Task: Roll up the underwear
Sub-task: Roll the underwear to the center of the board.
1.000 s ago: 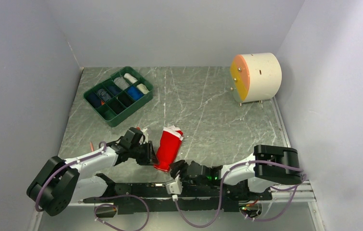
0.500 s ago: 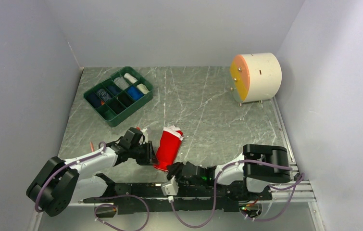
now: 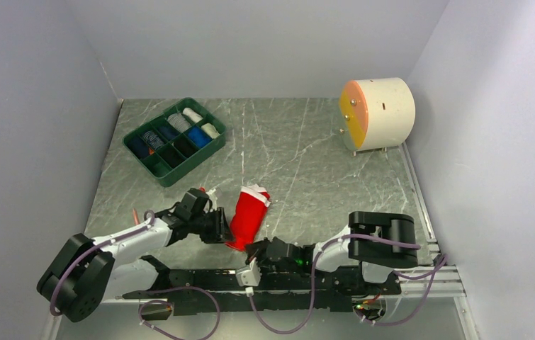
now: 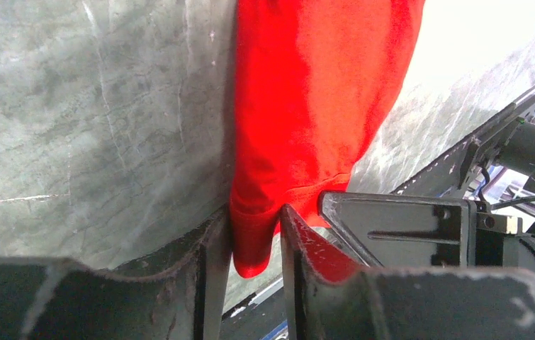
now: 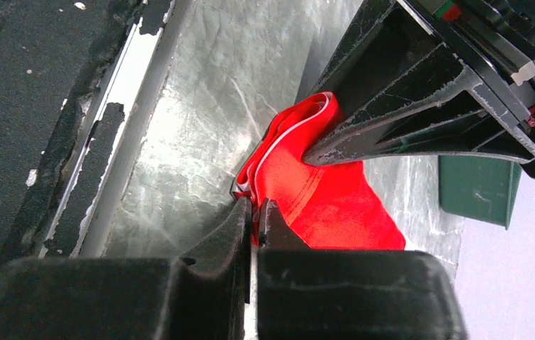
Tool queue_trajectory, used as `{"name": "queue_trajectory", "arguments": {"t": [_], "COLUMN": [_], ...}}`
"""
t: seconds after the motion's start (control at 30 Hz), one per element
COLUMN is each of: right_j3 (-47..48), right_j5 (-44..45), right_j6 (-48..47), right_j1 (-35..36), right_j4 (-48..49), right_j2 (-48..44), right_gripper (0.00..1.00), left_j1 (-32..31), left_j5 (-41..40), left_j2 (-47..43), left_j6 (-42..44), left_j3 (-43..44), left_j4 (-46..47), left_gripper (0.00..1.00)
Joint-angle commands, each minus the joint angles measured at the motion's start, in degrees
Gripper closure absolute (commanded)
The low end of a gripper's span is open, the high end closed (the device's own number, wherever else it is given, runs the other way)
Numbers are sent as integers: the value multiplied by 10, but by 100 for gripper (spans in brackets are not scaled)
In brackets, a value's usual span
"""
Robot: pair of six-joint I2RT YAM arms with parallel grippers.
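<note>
One red underwear is in view, and two grippers are both at it; further there is one green tray with several compartments, and one cream drum with an orange face, lying on its side. The rolled cloths in the tray are too small to count surely.

The red underwear lies on the grey marbled table, near its front edge and about in the middle between the two arms; it is folded into a long narrow shape. Its long axis runs from the front edge toward the back wall, with the far end leaning a little to the right; the far end shows white, while the near end is plain red and narrower.

The left gripper comes from the left side; its jaws stand only narrowly apart around a red corner near the near end of the cloth. The right gripper lies low at the near end; its jaws are pressed almost together, with a thin edge of the red cloth between the tips.
</note>
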Motion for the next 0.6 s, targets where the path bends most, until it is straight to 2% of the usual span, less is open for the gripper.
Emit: {"name": "queue_trajectory", "arguments": {"t": [0.0,0.1,0.17,0.27,0.4,0.57], "right_j3": [4,9,17,21,4,-13], "right_j5": [-7,-66,-137,-191,-205,-215], "right_j6": [24,71,113,170,209,232], "right_j1": [-10,-37,-74,-103,-117,-123], "right_j4": [4,-20,-41,-38,4,35], "right_j2": [2,-25,-47,-71,-77,-72], "right_gripper": [100,100,100,100,100,100], "left_j1": [2,2,2,2,2,2], "left_j5": [-40,-54,-69,-87,-70,-48], "left_j2": [-6,-23,-37,-62,-86,-97], "left_j6": [5,-1,-5,-20,-66,-147], "left_j3": [-26,-19,-15,-16,-48,-108], "left_j4": [-30,-48,-65,-80,-55,29], "left_gripper": [56,38,29,18,17,23]}}
